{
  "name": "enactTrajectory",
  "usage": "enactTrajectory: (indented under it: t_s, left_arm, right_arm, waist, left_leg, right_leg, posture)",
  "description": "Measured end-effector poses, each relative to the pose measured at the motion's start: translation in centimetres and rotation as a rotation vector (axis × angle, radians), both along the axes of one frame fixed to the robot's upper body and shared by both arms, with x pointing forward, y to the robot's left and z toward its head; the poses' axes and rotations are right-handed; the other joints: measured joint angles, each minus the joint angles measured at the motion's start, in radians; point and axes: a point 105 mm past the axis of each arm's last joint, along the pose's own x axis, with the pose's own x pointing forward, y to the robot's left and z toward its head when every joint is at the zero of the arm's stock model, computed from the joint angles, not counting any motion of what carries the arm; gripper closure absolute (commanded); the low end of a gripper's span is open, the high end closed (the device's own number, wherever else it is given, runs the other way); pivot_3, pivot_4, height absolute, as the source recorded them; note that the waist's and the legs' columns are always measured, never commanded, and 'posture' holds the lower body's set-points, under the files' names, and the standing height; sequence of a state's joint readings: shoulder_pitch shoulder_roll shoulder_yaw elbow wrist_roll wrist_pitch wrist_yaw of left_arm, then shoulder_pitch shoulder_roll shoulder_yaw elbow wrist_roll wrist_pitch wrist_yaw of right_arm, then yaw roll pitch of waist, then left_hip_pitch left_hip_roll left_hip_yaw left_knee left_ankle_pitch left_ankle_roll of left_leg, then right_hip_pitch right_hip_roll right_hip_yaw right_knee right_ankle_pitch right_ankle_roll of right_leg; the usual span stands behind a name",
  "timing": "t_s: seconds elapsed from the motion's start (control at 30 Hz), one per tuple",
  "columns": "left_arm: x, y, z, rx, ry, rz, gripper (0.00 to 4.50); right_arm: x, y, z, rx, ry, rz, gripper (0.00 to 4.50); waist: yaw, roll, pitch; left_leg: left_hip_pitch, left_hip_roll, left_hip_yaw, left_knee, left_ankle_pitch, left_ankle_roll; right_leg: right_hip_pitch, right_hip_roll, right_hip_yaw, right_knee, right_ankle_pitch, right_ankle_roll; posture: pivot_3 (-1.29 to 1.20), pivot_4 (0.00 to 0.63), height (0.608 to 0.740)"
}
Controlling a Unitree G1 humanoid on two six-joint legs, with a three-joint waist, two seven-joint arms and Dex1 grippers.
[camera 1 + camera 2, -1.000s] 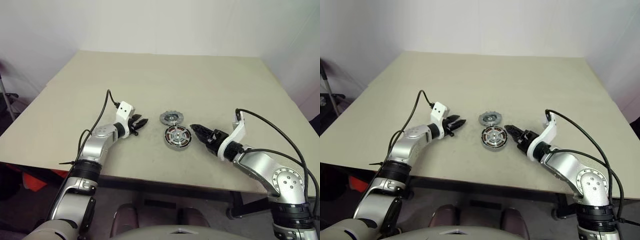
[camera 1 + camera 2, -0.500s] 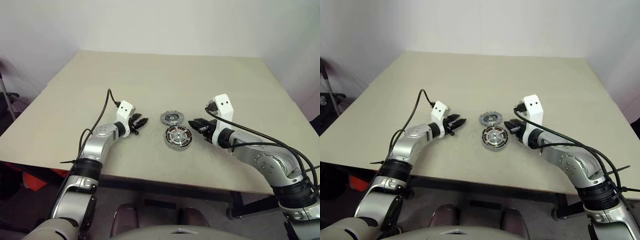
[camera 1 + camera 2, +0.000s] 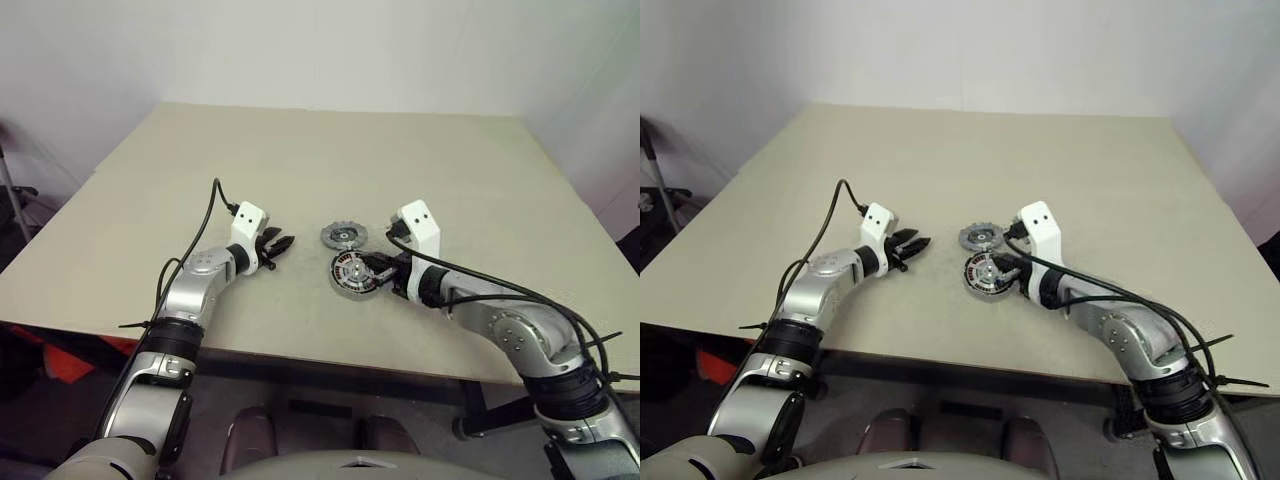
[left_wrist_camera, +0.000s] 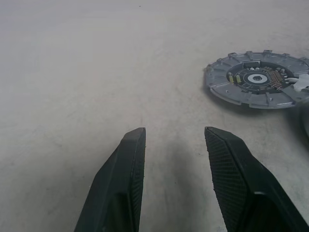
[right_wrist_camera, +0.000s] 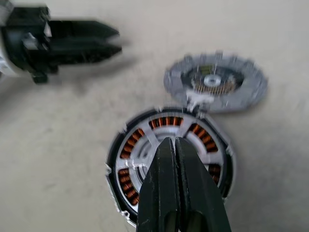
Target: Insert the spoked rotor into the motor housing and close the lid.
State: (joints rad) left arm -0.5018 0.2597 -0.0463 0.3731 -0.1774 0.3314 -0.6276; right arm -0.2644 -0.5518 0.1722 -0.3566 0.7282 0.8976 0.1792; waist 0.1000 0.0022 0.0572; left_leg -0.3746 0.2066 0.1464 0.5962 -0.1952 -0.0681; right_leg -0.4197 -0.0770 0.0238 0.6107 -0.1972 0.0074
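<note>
Beige desk (image 3: 420, 160): rotor (image 5: 170, 163) seated in housing (image 3: 340, 286), closed right end effector (image 5: 176, 145) above it, left end effector (image 4: 175, 145) open, idle; next, swing lid (image 3: 343, 236) shut.

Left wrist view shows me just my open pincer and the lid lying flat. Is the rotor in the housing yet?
Observer: It looks so. The spoked rotor sits in the motor housing, its black rim around the copper windings.
Operator: Where's the right pincer?
Observer: The right pincer is shut, poised over the rotor's middle. I cannot tell if it touches.
Operator: Is the lid attached?
Observer: Yes, the lid lies open beside the housing, joined at its rim.
</note>
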Motion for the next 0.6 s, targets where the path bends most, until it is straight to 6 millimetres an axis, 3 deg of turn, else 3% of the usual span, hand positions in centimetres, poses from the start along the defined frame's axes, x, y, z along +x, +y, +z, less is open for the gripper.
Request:
enactTrajectory:
  t_s: [0.23,0.3,0.6]
  left_arm:
    - [0.0,0.1,0.0,0.002,0.0,0.001,2.43]
    - [0.0,0.1,0.0,0.004,0.0,0.002,2.43]
    - [0.0,0.2,0.1,0.006,-0.006,0.005,2.43]
  right_arm:
    - [0.9,0.5,-2.0,0.02,0.009,-0.02,4.47]
    - [1.0,0.3,-2.0,0.019,0.008,-0.021,4.47]
    - [0.7,0.0,-1.1,0.013,0.009,0.008,4.47]
  waist:
    - [-0.009,-0.003,-0.002]
    - [-0.007,-0.003,-0.002]
    - [-0.003,-0.003,-0.002]
  left_leg:
    - [0.012,0.001,0.0,-0.001,0.0,0.0]
    - [0.017,0.0,0.0,-0.001,-0.001,0.001]
    - [0.011,0.001,0.0,-0.001,0.001,-0.001]
  right_leg:
    - [0.012,0.0,0.001,-0.001,-0.004,0.006]
    - [0.015,0.0,0.001,-0.003,-0.004,0.006]
    - [0.012,-0.002,0.0,-0.003,0.0,0.0]
  posture:
    - [0.0,0.0,0.74]
    - [0.0,0.0,0.74]
    - [0.0,0.0,0.74]
